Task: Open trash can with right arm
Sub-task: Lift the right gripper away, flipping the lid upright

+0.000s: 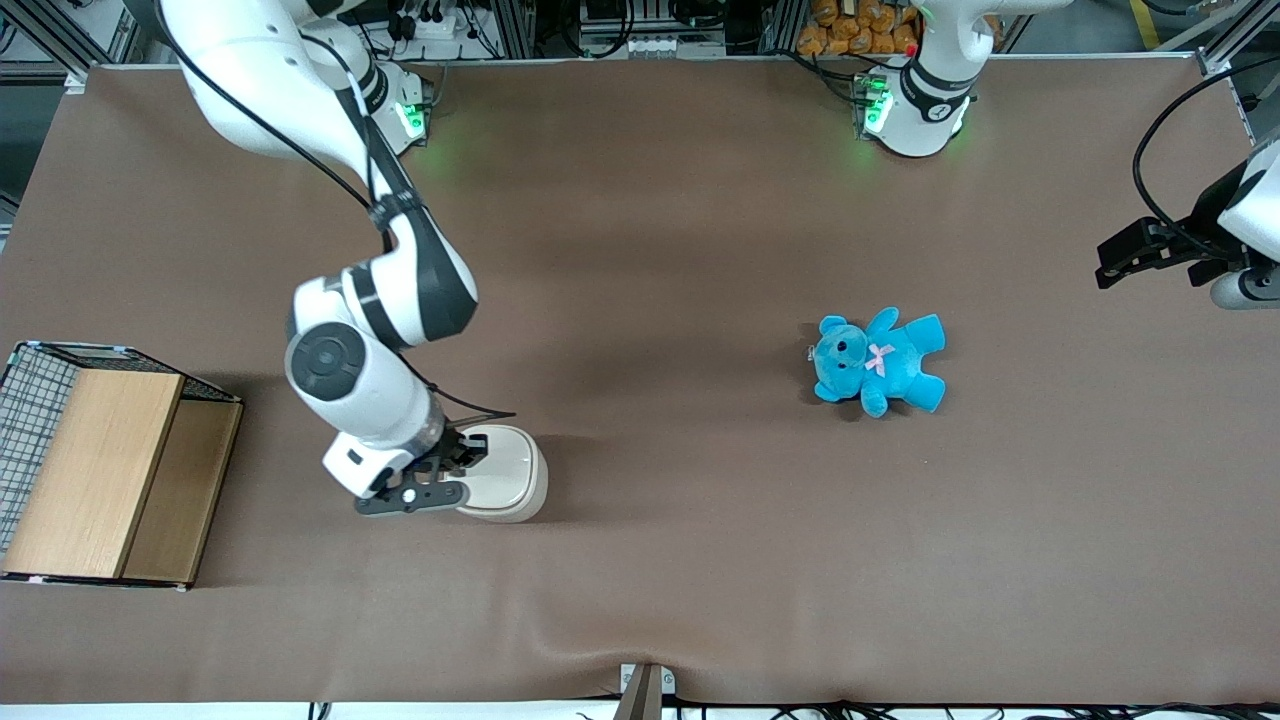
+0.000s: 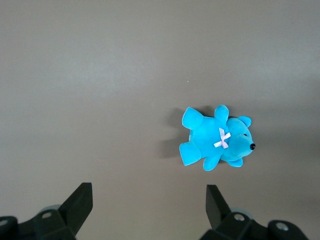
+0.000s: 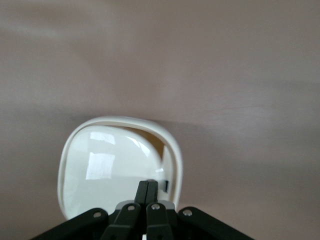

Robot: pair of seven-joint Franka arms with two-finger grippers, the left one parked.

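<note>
1. Brown table: spans the whole front view and carries everything below.
2. Right arm: white with dark joint bands, folds down from the table edge farthest from the front camera and ends right over the trash can.
3. Wood-and-wire box: sits at the working arm's end of the table, well apart from the bin, and plays no part in the task.
4. Trash can: cream-white and upright, stands at the working arm's end, nearer to the front camera than the arm's elbow.
   - Faces its opening straight up.
   - Has a rounded-square top with no marked long axis.
   - In the right wrist view, shows a glossy lid with a thin tan gap along part of its rim, so the lid looks slightly tipped rather than flat.
5. Blue teddy: lies toward the parked arm's end, well apart from the bin.
6. Gripper: black, hangs directly above the lid's edge, on the side of the bin toward the box.
   - In the right wrist view, has its fingers pressed together with nothing seen between them and their tips touching or just above the lid rim.
   - Probably calls for a push or lift at this edge next; cannot tell where the hinge lies.
</note>
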